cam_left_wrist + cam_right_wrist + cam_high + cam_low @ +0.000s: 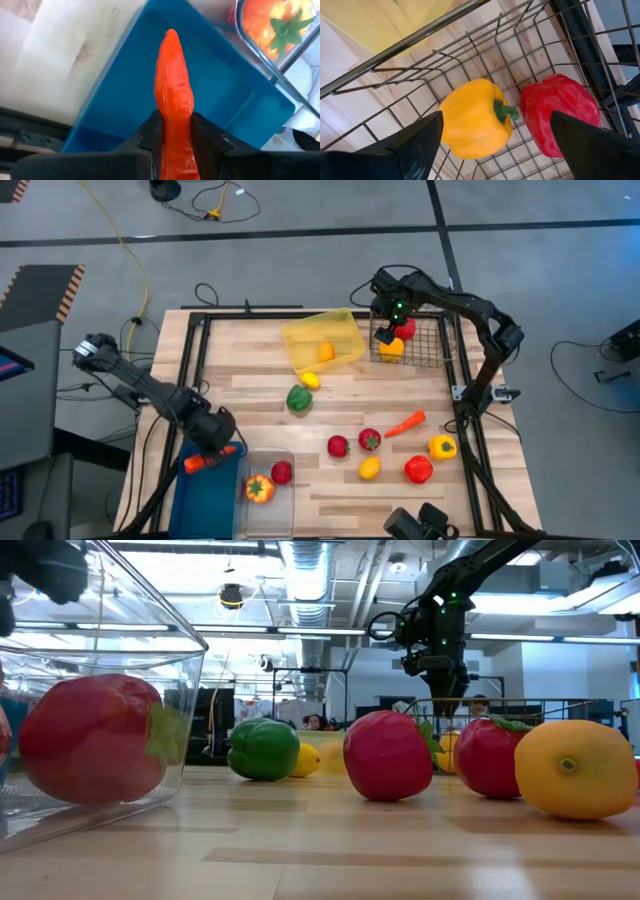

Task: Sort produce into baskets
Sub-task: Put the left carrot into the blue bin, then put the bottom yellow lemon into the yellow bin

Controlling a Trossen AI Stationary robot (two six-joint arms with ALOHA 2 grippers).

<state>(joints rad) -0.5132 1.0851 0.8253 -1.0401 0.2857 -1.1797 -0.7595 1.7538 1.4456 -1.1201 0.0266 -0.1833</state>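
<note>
Wooden counter [400,395] seen from above, scattered toy produce | left gripper [176,131] at the counter's near-left corner, jaws pinching an orange carrot [173,95] over the blue bin [205,495] | right gripper [385,330] above the black wire basket [432,338] at the far-right edge, jaws spread over a yellow pepper [472,117] and red pepper [560,112] lying inside.

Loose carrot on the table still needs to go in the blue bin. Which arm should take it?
Probably the right. Its gripper is open and empty above the wire basket, nearer the loose carrot. The left gripper is shut on another carrot over the blue bin.
</note>
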